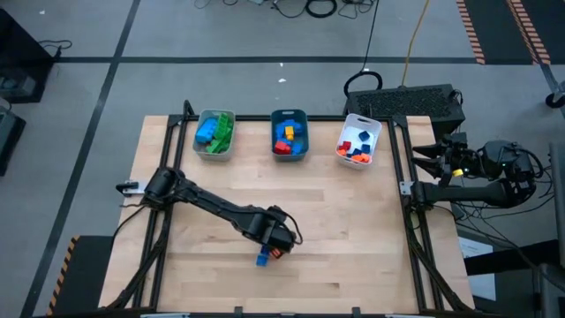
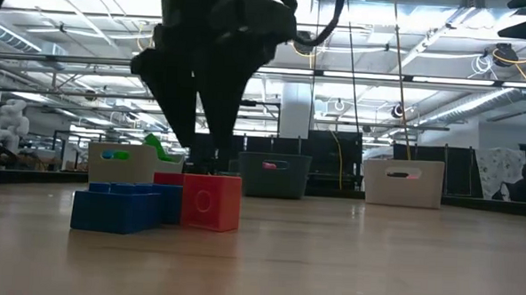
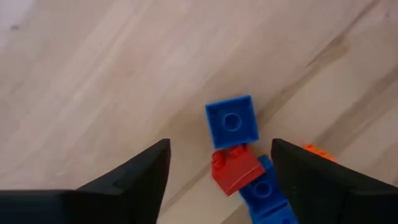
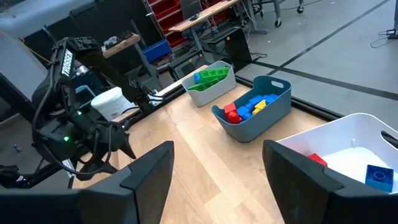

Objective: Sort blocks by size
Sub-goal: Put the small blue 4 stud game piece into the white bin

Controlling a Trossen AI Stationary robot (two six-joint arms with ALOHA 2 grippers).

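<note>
A small cluster of blocks lies on the table near its front middle: a small blue block (image 3: 232, 121), a red block (image 3: 235, 169), another blue block (image 3: 264, 193) and an orange one (image 3: 317, 151). In the low view the blue blocks (image 2: 122, 208) and the red block (image 2: 210, 201) rest on the table, touching. My left gripper (image 3: 221, 149) is open just above the cluster (image 1: 265, 257), its fingers either side of the red block and pointing down. My right gripper (image 4: 217, 149) is open and empty, off the table's right edge (image 1: 424, 157).
Three trays stand in a row at the table's far side: a grey one (image 1: 214, 132) with blue and green blocks, a teal one (image 1: 289, 132) with blue, yellow and red blocks, and a white one (image 1: 357, 141) with orange, blue and red blocks. Bare wood lies between the trays and the cluster.
</note>
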